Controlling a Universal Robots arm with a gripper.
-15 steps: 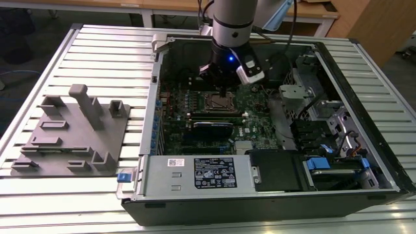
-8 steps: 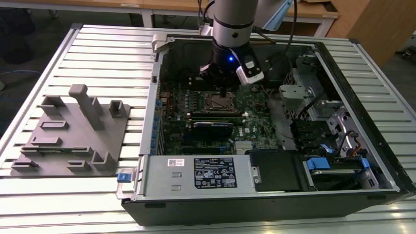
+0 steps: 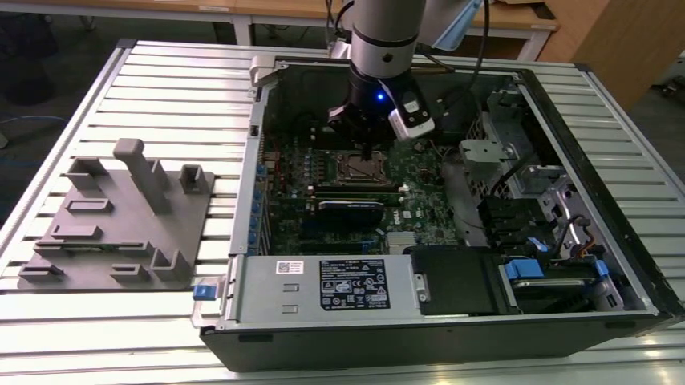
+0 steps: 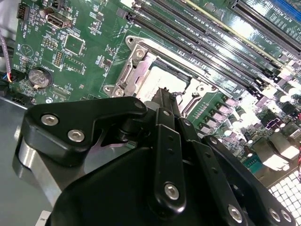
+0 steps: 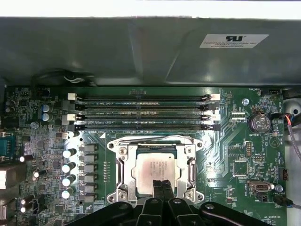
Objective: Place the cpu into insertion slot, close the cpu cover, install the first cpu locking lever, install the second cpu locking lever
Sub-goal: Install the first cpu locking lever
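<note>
- The small square silver-topped cpu is seen seated in the black-rimmed insertion slot, framed by the silver metal cpu cover.
- The black gripper is held with fingers pressed together, touching the chip's edge; in the first wrist view, the chip lies at twelve o'clock from the fingertips.

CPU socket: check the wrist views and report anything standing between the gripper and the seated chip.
Nothing visible stands between them. In the first wrist view the gripper sits right at the edge of the cpu, which lies in the insertion slot with the cpu cover framing it. The memory slots lie beyond, off that path.
</note>
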